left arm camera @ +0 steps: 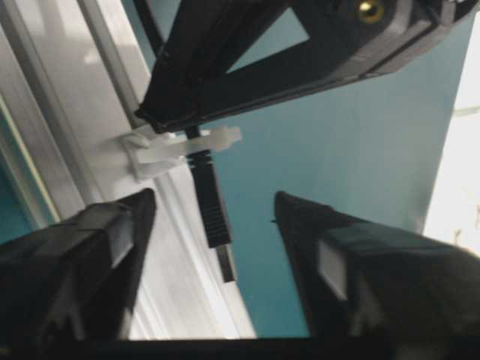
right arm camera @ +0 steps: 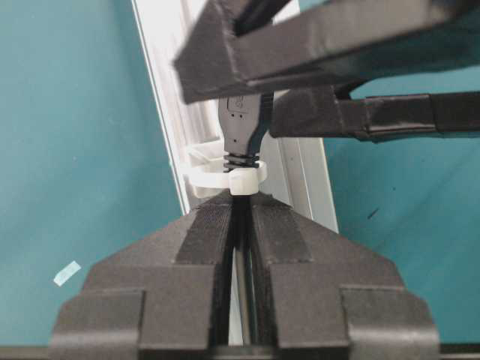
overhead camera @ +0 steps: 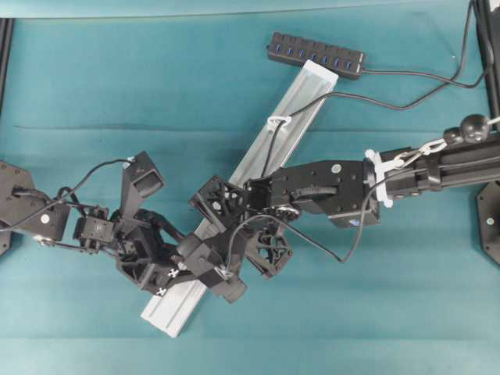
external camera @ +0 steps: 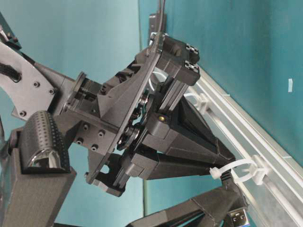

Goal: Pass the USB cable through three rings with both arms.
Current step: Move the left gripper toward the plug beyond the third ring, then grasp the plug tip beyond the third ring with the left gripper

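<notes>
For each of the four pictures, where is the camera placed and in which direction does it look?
Overhead: above the table, looking down; both arms meet over the rail.
Table-level: low beside the rail, looking along it; black gripper frames fill it.
Left wrist: on the left arm; the left gripper stands open around the USB cable plug.
Right wrist: on the right arm; the right gripper is shut on the cable behind a ring.
Both wrist views share that plug and ring.

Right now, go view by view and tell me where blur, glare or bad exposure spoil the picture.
Overhead: evenly lit and sharp, with mild glare on the aluminium rail. Table-level: the near camera housing is soft, the white ring sharper. Left wrist: blown-out light at the right edge, and the left gripper fingers are blurred. Right wrist: the USB plug is crisp, the right gripper slightly soft.
</notes>
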Robot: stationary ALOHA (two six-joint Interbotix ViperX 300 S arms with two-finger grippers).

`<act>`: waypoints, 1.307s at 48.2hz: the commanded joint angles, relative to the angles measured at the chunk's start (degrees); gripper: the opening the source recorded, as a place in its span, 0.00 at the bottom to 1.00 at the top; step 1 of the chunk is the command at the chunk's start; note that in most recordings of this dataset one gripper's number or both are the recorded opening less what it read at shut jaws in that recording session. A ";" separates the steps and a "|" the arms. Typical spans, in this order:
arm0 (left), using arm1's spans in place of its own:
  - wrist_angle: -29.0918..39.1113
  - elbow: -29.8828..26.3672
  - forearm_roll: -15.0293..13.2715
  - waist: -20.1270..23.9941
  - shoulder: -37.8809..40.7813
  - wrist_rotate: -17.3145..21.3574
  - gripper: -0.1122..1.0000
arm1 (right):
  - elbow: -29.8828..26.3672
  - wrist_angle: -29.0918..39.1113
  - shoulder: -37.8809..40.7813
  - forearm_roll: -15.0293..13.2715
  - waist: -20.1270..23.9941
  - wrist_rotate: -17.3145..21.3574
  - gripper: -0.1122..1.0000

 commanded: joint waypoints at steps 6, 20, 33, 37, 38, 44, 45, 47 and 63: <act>-0.26 -1.23 0.26 -1.49 -0.44 0.79 0.48 | -0.18 -0.35 0.00 0.18 -0.35 0.79 0.16; -0.26 -1.32 0.26 -2.11 -0.53 2.20 0.22 | -0.35 -0.18 0.00 0.18 -0.44 0.79 0.16; -0.26 -1.32 0.26 -2.11 -0.53 2.37 0.22 | -0.35 -0.35 0.00 0.62 -0.18 0.53 0.16; -0.26 -1.23 0.26 -2.11 -0.53 2.37 0.22 | -0.35 -0.44 0.00 0.62 -0.09 0.53 0.16; -0.26 -1.32 0.26 -2.11 -0.53 2.37 0.22 | -0.35 -0.44 0.00 0.70 -0.09 0.53 0.16; -0.26 -0.97 0.26 -2.02 -0.70 2.46 0.22 | -0.35 -0.62 0.00 0.70 0.00 0.53 0.16; -0.26 -0.79 0.26 -2.11 -0.70 2.46 0.22 | -0.35 -0.53 0.09 0.70 0.00 0.53 0.16; -0.26 -0.70 0.26 -2.11 -0.70 2.46 0.22 | -0.44 -0.35 0.09 0.70 0.00 0.53 0.17; 0.18 0.44 0.26 -2.11 -1.05 2.46 0.22 | -0.53 -0.35 -0.35 0.70 0.26 2.46 0.76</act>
